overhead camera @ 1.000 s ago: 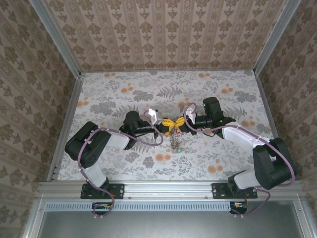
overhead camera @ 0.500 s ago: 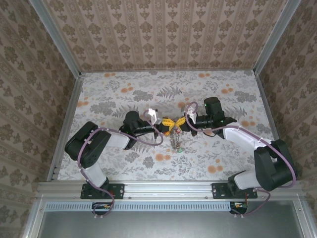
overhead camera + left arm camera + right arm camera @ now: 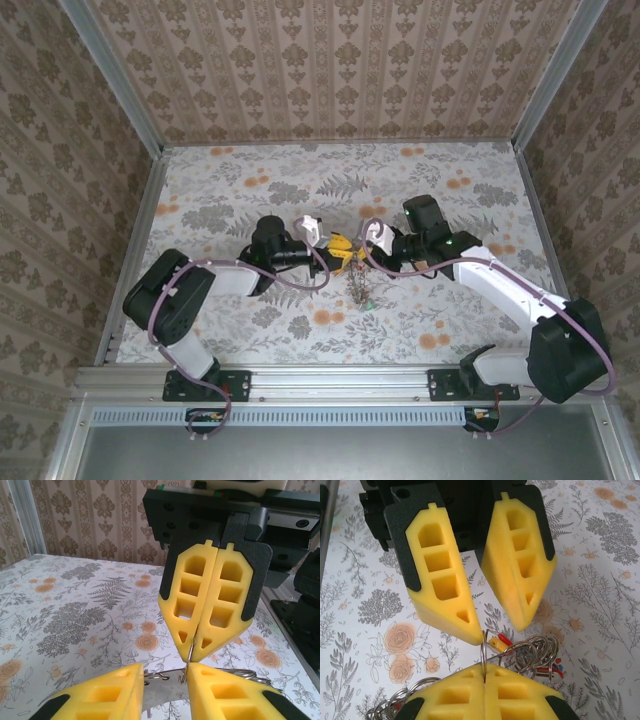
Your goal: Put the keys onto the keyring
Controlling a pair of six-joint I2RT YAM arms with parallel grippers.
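- The right gripper (image 3: pixel 484 674) sits at the bottom middle of its own wrist view. Its two yellow fingers (image 3: pixel 520 697) are pressed tight together.
- A thin silver wire stands up between those fingers. This is the keyring (image 3: pixel 483 652), and the right gripper is pinching it.
- In the left wrist view the right gripper (image 3: pixel 194 652) is in the middle of the frame, pointing down. The keyring (image 3: pixel 188 666) pokes out below its closed tips.
- The left gripper (image 3: pixel 165 682) is at the bottom of that view. Its yellow fingers (image 3: pixel 100 697) are spread apart and grip nothing. The wire hangs in the gap, close to the finger on the right.
- In the right wrist view the left gripper (image 3: pixel 499 630) comes down from the top with its fingers wide. The tip on the left is right by the top of the wire; I cannot tell if they touch.
- Small silver loops with red and yellow bits bunch up to the right of the wire, in the lower middle of the right wrist view.
- From above, the left gripper (image 3: pixel 338 258) and right gripper (image 3: pixel 356 256) meet nose to nose in the middle of the frame.
- The keys (image 3: pixel 361 291) hang in a bunch just below that meeting spot.
- Under it all is the flowery table (image 3: pixel 230 200).
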